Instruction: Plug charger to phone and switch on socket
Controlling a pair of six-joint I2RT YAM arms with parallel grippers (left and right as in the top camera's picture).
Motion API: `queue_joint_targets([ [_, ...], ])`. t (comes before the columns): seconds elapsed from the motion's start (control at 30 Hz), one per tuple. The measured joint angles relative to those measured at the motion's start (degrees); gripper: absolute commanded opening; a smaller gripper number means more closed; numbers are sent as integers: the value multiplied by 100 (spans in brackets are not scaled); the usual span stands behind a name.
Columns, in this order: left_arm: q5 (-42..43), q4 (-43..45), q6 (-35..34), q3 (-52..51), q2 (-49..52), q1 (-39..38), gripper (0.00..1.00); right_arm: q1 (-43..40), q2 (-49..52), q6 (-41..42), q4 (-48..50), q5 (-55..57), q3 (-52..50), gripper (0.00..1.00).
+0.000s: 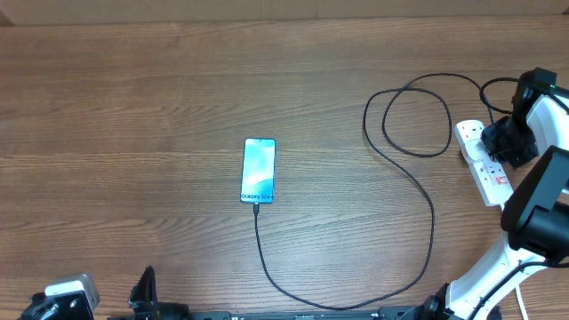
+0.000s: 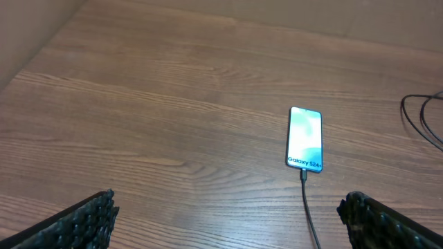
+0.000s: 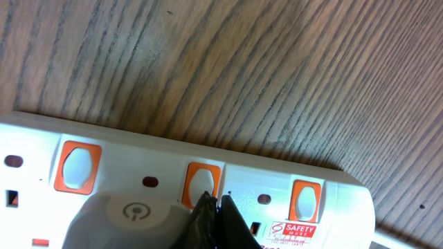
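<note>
The phone (image 1: 258, 171) lies on the table with its light-blue screen up, also in the left wrist view (image 2: 305, 139). The black charger cable (image 1: 418, 191) is plugged into the phone's near end and loops right to the white power strip (image 1: 484, 173). My right gripper (image 1: 502, 142) is over the strip. In the right wrist view its fingers (image 3: 216, 207) are shut together, their tips at the middle orange switch (image 3: 201, 181), beside a white adapter (image 3: 131, 218) plugged into the strip (image 3: 242, 173). My left gripper (image 2: 225, 221) is open and empty, near the table's front edge.
The cable makes loose loops (image 1: 418, 116) left of the strip. My right arm's base (image 1: 493, 276) is at the front right. Two more orange switches (image 3: 77, 166) (image 3: 306, 199) show on the strip.
</note>
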Motion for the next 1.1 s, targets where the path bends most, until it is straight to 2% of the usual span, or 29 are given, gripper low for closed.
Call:
queue_joint_targets([
  [1.1,2,0,-2,0,0,0,99,-7,162,-125,-214,-109,140,4],
])
